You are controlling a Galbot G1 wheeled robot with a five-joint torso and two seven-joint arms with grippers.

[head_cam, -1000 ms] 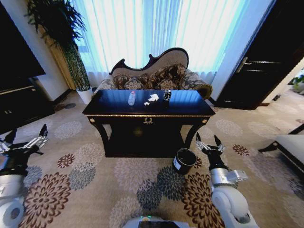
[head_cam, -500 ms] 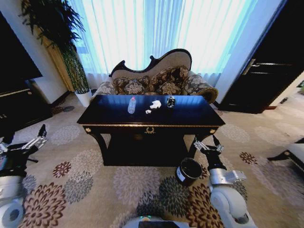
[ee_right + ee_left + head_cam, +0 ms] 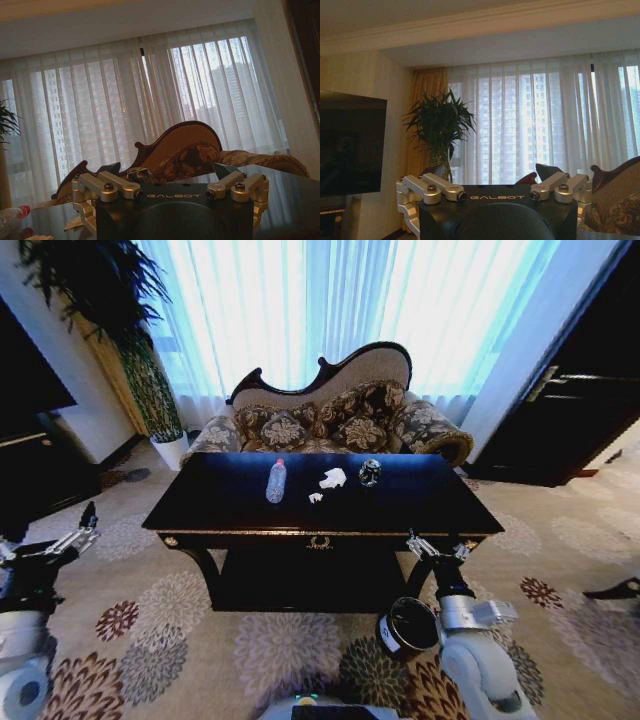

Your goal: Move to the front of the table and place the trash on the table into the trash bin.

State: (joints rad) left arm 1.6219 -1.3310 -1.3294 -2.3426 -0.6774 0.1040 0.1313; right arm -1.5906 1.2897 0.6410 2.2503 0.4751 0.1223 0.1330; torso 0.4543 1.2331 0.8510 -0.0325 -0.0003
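The dark glossy table [image 3: 430, 502] stands straight ahead, close. On its top lie the trash: a clear plastic bottle [image 3: 276, 481], white wadded paper [image 3: 332, 478] with a small bit [image 3: 315, 497] beside it, and a dark silvery ball [image 3: 370, 472]. The black trash bin [image 3: 407, 625] sits on the carpet by the table's front right leg. My right gripper [image 3: 437, 546] is open, raised above table-top height and near the table's front edge. My left gripper [image 3: 52, 531] is open, held far left over the carpet. The right wrist view shows the bottle [image 3: 10, 217] and ball [image 3: 139, 174] past the open gripper [image 3: 167, 172].
A carved sofa [image 3: 330, 410] stands behind the table before curtained windows. A tall potted plant [image 3: 130, 350] and a black cabinet [image 3: 40, 465] with a TV [image 3: 350, 140] are at the left. A dark door [image 3: 590, 390] is at the right. Patterned carpet lies all around.
The whole picture has shifted: the camera has come closer to the table, which now looks larger, and the bin sits lower in view. Both arms hold the same pose.
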